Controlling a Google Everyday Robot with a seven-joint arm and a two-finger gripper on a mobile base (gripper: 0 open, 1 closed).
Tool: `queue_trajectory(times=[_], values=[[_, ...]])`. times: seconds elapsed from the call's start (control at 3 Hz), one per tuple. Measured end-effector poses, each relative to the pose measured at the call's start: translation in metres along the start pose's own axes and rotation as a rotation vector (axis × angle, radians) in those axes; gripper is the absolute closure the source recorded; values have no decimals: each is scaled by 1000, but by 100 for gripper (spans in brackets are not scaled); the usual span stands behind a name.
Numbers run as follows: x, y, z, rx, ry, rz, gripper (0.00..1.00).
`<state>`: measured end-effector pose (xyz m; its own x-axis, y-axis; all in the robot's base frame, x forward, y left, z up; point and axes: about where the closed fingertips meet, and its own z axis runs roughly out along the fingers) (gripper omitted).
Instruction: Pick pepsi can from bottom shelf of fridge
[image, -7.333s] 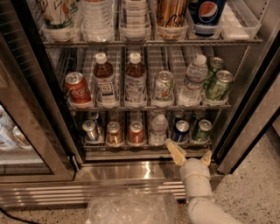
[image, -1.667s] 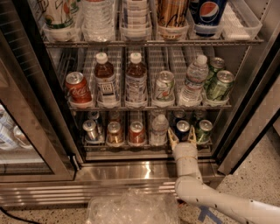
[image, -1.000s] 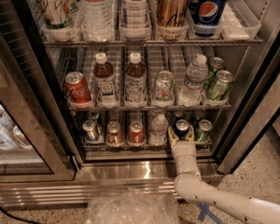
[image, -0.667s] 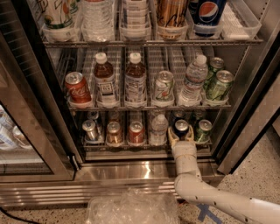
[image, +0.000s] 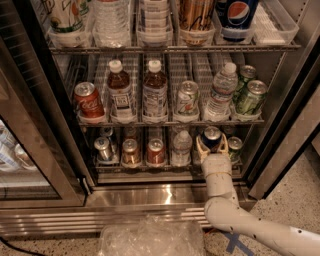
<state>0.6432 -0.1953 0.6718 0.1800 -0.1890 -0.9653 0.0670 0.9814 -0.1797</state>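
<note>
The pepsi can (image: 211, 138), small and dark blue with a silver top, is at the front right of the bottom shelf (image: 165, 166) of the fridge (image: 280, 115). My gripper (image: 212, 146) reaches in from below, and its pale fingers (image: 199, 147) sit on either side of the can, closed around it. The can is raised slightly above the other cans in its row. My white arm (image: 235, 215) runs down to the lower right.
On the bottom shelf stand a silver can (image: 103, 148), two copper cans (image: 131, 152), a small water bottle (image: 181, 148) and a green can (image: 234, 148). The middle shelf holds a Coca-Cola can (image: 88, 100), brown bottles (image: 120, 92) and green cans (image: 249, 96). A plastic-wrapped item (image: 152, 237) lies on the floor.
Since the earliest frame my gripper has moved up from the steel sill to the pepsi can and closed around it. Over the last second my gripper and the can have moved slightly up.
</note>
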Motion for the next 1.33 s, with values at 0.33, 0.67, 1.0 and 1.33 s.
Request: queue_trajectory(times=[0.33,0.67,1.0,1.33], values=[[-14,13,-16,-87,4,61,100],[-18,29,-46,-173,62,163,100],[-24,38,-79,-245,97,246,100],[-24,39,-79,-245,97,246,100]])
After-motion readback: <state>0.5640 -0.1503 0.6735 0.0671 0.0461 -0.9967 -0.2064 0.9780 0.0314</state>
